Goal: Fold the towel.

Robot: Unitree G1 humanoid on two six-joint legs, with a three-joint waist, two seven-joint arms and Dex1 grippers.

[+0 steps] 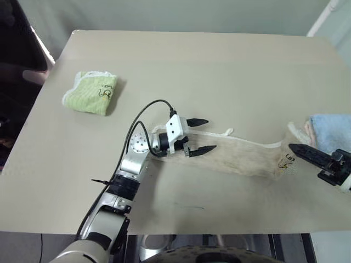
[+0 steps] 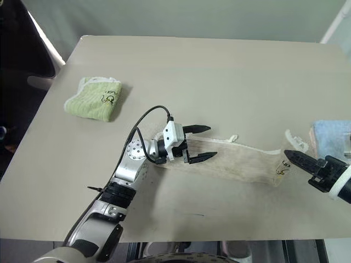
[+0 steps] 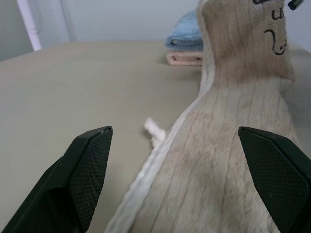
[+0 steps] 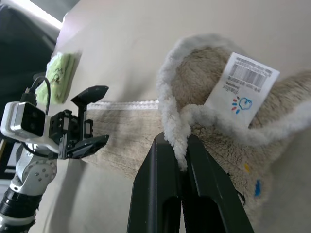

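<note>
The beige towel stretches between both grippers: the right gripper is clenched on its white edging, the left gripper gapes wide over the other end. The right wrist view reveals a barcode label.

My black two-fingered right gripper holds the beige terry towel with its white stitched edging; far left lies a light-green folded towel.

Perhaps a lab: bare beige table, plain pale wall, nothing homely around.
</note>
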